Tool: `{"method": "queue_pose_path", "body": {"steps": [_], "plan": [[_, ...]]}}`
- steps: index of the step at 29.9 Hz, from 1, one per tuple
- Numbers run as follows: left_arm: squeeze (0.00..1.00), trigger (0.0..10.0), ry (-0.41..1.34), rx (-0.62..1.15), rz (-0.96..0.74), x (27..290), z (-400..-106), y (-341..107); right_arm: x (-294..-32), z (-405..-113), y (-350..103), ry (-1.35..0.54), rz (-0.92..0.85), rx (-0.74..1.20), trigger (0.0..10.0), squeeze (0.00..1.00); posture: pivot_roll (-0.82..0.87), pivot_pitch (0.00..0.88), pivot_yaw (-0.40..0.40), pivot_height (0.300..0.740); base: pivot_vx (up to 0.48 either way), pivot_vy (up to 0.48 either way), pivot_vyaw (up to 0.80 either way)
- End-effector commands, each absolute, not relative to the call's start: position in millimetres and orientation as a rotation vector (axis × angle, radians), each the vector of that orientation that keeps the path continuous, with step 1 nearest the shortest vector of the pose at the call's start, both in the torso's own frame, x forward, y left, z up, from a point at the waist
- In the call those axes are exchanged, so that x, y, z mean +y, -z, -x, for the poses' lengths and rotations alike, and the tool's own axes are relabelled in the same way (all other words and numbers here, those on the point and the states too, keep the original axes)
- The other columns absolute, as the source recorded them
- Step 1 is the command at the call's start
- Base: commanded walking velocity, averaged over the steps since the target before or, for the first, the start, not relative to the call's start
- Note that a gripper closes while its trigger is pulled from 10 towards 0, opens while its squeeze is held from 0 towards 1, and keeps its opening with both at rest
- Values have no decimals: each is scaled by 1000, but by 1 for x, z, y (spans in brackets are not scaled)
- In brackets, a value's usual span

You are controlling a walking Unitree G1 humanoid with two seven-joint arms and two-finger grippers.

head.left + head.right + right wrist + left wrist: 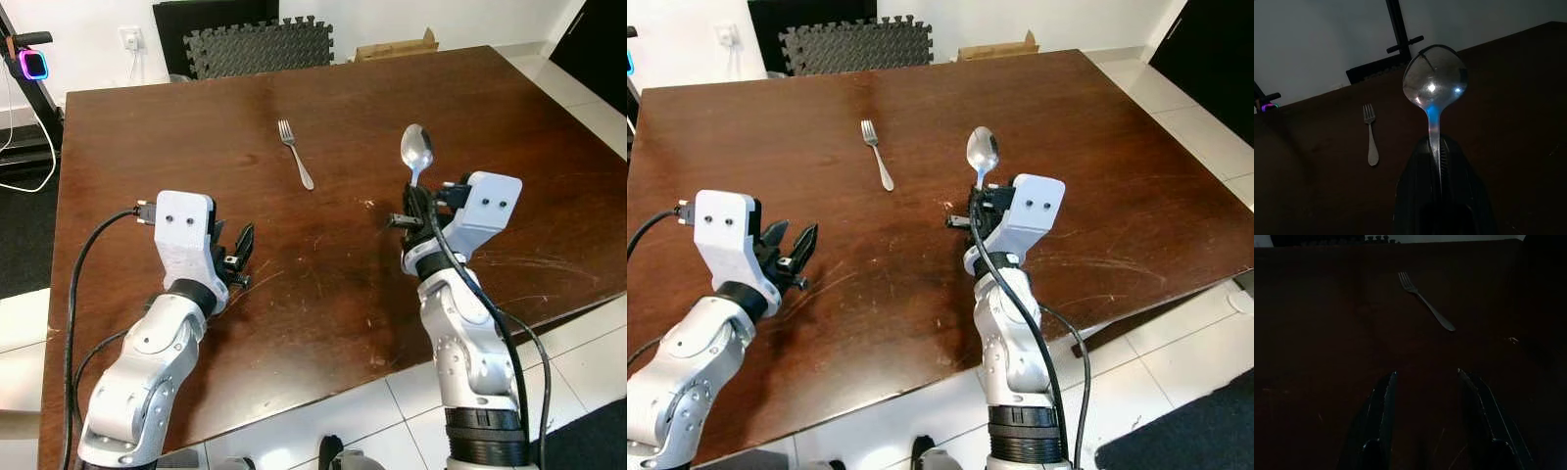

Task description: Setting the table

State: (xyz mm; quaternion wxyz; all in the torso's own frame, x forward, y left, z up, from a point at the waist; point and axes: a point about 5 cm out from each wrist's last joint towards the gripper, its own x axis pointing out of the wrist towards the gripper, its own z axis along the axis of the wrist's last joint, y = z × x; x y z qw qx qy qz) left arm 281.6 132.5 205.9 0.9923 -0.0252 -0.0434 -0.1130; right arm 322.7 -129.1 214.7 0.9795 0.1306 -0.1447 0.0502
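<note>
As gripped, spoon (416,153) bowl-up, upright.

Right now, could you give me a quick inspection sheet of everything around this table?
Surface: dark wooden table, scratched.
Job's things: fork lying flat mid-table; spoon held bowl-up.
Clutter: nothing seen.
Grippers: right gripper shut on the spoon's handle above the table; left gripper open, holding nothing, over the table's near side.
Cables: black cable along the left arm, another down the right.
Surroundings: tiled floor, foam mats against the wall, cardboard box.
</note>
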Motion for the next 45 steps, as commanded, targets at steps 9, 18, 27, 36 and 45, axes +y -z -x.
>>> {"method": "queue_pose_path", "body": {"steps": [9, 18, 27, 36, 45], "plan": [[0, 10000, 228, -64, 37, 130, -282, -200, -132, -320, -210, -85, -258, -269, 10000, 0, 55, 158, 22, 740, 0, 0, 0], [0, 10000, 225, -62, 28, 131, -283, -199, -131, -320, -209, -86, -260, -259, 10000, 0, 59, 159, 25, 740, 0, 0, 0], [0, 10000, 224, -58, 20, 132, -283, -198, -132, -320, -207, -100, -265, -242, 10000, 0, 60, 160, 27, 740, 0, 0, 444], [0, 10000, 222, -51, 15, 132, -283, -197, -131, -320, -207, -99, -269, -241, 10000, 0, 62, 162, 29, 740, 0, 0, 800], [0, 10000, 223, -43, 13, 131, -283, -195, -132, -319, -206, -97, -268, -237, 10000, 0, 60, 161, 32, 740, 0, 0, 800]]}}
